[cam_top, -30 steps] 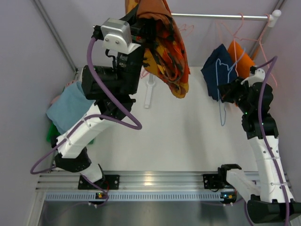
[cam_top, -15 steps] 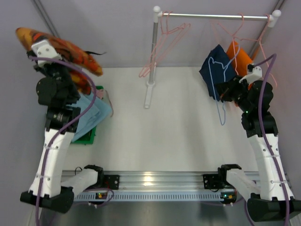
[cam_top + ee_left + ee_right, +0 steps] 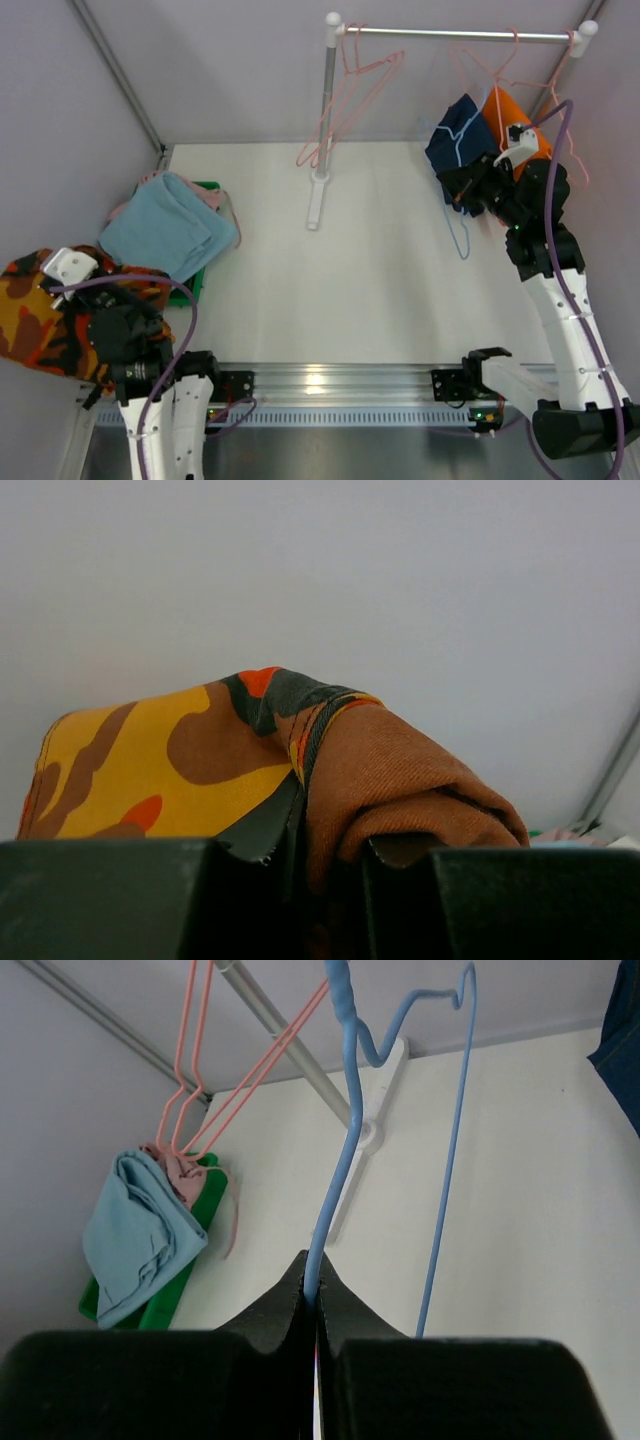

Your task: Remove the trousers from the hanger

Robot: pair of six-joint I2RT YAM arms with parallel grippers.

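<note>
Two pairs are left on the rail point(image 3: 460, 35): the navy trousers point(image 3: 455, 140) and the orange trousers point(image 3: 505, 112), hung side by side near its right end. Over the last second the patterned trousers point(image 3: 40, 320) have been carried from beneath the rail, out past the green bin point(image 3: 198, 285), to the near left corner beyond the worktop point(image 3: 380, 260) edge. They are gripped by the left end effector point(image 3: 330, 870), with cloth bunched between its fingers. Light blue trousers point(image 3: 160, 232) are piled on the bin, with pink trousers point(image 3: 125, 208) beneath. The right end effector point(image 3: 315, 1295) is pinched on the wire of the blue hanger point(image 3: 335, 1160), which has been drawn slightly up toward the rail. Three pairs are thus judged removed, and a release of the patterned pair onto the pile is expected next.
</note>
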